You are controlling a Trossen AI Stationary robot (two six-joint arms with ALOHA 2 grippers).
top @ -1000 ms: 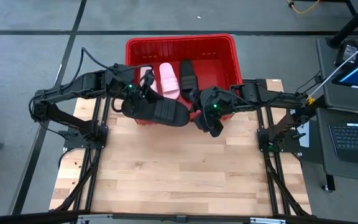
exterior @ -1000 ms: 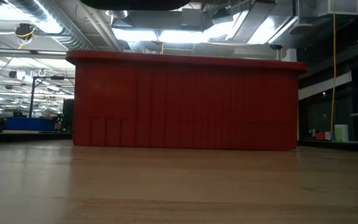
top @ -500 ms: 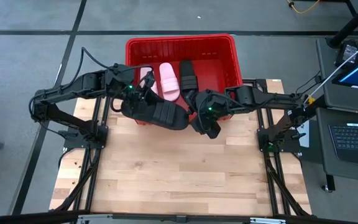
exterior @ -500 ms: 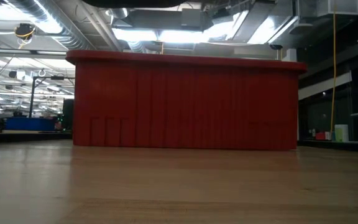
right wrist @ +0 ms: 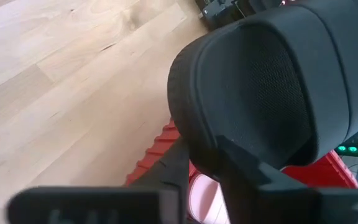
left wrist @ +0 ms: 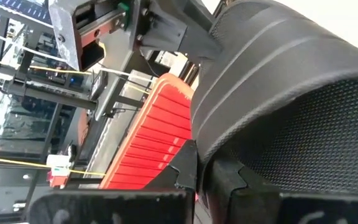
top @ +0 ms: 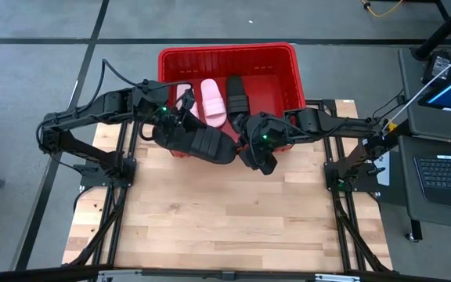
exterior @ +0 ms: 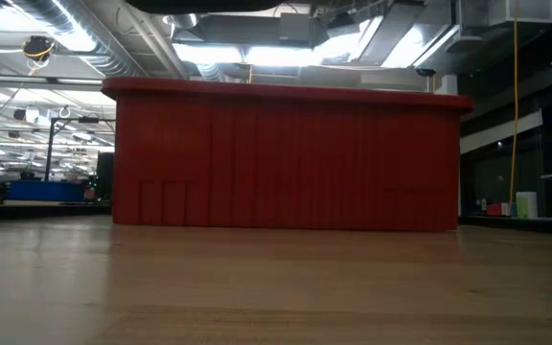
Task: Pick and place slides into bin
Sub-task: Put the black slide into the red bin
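The red bin (top: 288, 70) stands at the table's far middle; it also shows in the low view (exterior: 286, 158). In it lie two pale pink slides (top: 212, 100) and a black slide (top: 236, 94). Another black slide (top: 202, 142) hangs in the air over the bin's near wall. My left gripper (top: 174, 129) is shut on its left end. My right gripper (top: 247, 146) is at its right end, the fingers close together around the slide's edge. My left gripper pinches the black slide's end (left wrist: 229, 143) between its two fingers, coming level from the table's left. The slide is lifted clear and lies about level. My right gripper has its two fingers (right wrist: 179, 158) on either side of the slide's other end, at the edge (right wrist: 201, 146), coming from the table's right.
The wooden table top (top: 225, 219) lies bare on the near side of the bin. A desk with a laptop (top: 445, 168) stands off the table's right edge.
My right gripper has gone a little toward the table's left edge, up to the right end of the held black slide. The slide and my left gripper have stayed over the bin's near wall.
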